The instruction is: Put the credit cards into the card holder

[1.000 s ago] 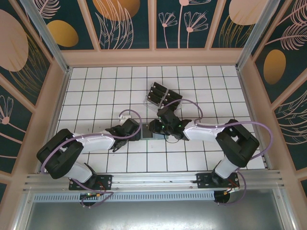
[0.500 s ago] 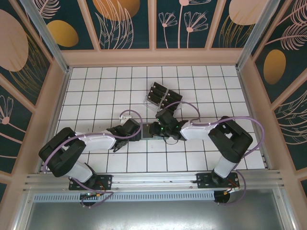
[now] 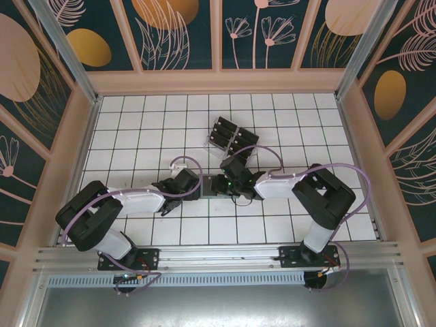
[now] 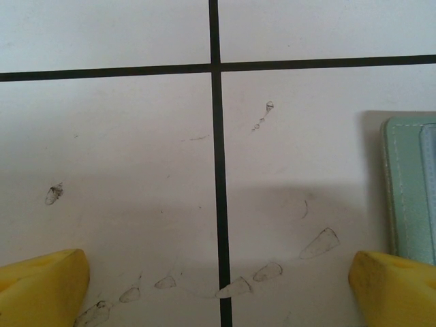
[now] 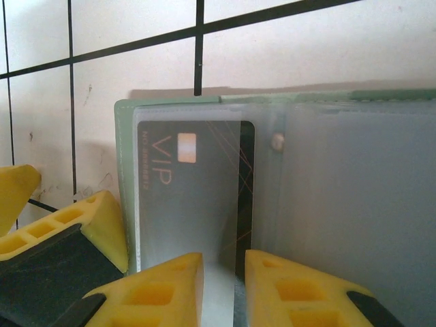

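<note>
One VIP credit card (image 5: pixel 191 184) is mostly in the card holder (image 5: pixel 126 136), just ahead of R gripper (image 5: pixel 223 286). Jaws near-shut, but I'm not pinching it. L gripper (image 4: pixel 218 293) wide open, empty, holder beside it. Rack (image 3: pixel 231 134) cards beyond still to do, I reckon.

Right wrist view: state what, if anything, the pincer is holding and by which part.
The right pincer holds nothing; the black VIP card lies under the card holder's clear sleeve. The left pincer is open, empty.
</note>
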